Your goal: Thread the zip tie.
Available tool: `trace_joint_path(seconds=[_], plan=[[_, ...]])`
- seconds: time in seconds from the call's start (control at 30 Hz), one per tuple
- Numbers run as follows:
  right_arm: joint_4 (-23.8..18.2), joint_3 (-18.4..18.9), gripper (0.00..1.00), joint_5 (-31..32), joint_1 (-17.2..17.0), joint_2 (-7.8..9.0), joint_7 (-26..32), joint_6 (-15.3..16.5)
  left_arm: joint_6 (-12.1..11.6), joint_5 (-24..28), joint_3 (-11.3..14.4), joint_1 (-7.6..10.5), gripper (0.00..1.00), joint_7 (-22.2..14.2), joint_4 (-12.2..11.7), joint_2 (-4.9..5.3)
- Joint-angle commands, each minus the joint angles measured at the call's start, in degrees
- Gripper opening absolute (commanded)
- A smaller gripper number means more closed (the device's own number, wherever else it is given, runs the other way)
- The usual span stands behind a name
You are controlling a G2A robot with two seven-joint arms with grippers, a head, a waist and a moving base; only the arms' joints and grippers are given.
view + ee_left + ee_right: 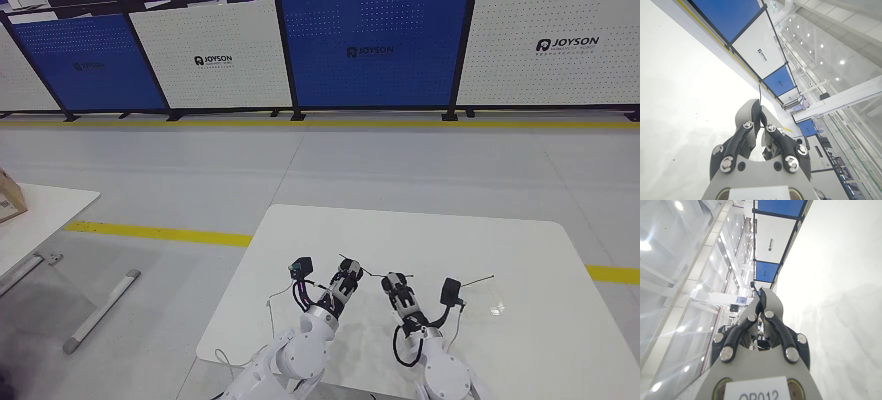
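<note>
The left pincer is clamped tight on the zip tie, a thin black strap. The strap stands straight out from between the fingertips, its long axis crosswise to the fingers. A short bit of it also crosses the gap behind the pads.

The right pincer is likewise closed on the zip tie. Here the strap leaves the tips at a slant to one side and ends just beyond them in a small square head.

In the top view the left pincer and right pincer sit near each other over the white table, with their tips apart. A fine dark line of zip tie slants across the gap from the left pincer's tips towards the right's. The strap runs from one grip to the other.
</note>
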State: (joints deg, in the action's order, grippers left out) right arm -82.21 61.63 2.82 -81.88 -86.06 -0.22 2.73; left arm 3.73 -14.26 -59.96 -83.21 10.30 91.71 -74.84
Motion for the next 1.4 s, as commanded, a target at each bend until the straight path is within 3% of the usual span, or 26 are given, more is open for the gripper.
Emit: trace_joint_path(seconds=[0.0,1.37], plan=[[0.05,-0.10,0.00,0.05,0.15,-0.03,0.05,-0.31,0.00,0.00,0.00,0.00,0.00,0.00,0.00,0.00],[0.11,-0.22,0.00,0.43,0.23,-0.24,-0.79,-0.93,0.00,0.00,0.00,0.00,0.00,0.00,0.00,0.00]])
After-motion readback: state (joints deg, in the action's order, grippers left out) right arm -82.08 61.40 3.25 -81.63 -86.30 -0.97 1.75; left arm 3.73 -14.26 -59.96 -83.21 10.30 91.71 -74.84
